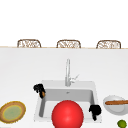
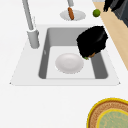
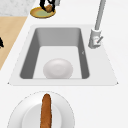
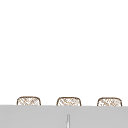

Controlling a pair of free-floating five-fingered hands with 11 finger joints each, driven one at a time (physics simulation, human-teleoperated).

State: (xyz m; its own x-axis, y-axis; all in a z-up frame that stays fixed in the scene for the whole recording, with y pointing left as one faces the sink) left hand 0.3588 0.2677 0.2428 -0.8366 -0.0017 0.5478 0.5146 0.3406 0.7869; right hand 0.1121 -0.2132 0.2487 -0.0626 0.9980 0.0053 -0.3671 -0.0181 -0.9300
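Note:
My left hand (image 1: 38, 88) hovers over the sink's (image 1: 52, 82) left rim, fingers curled round a small brown thing (image 1: 43, 94). The left side view has that hand (image 2: 93, 40) large above the basin's far right corner, the brown thing (image 2: 92, 54) peeking out beneath it. From the right side the hand (image 3: 45, 3) sits far off, above a yellow plate (image 3: 41, 13). My right hand (image 1: 95, 110) hangs at the sink's front right corner, fingers relaxed downward, holding nothing. A white bowl (image 2: 69, 62) lies in the basin (image 3: 58, 68). A big red round shape (image 1: 67, 114) covers the sink's front.
The faucet (image 1: 67, 72) stands behind the basin. A white plate (image 1: 113, 108) with a long brown stick (image 1: 116, 102) is on the right counter, with a lime (image 1: 122, 123) near it. A woven yellow plate (image 1: 12, 111) lies at the left. Three chair backs (image 1: 68, 44) line the far edge.

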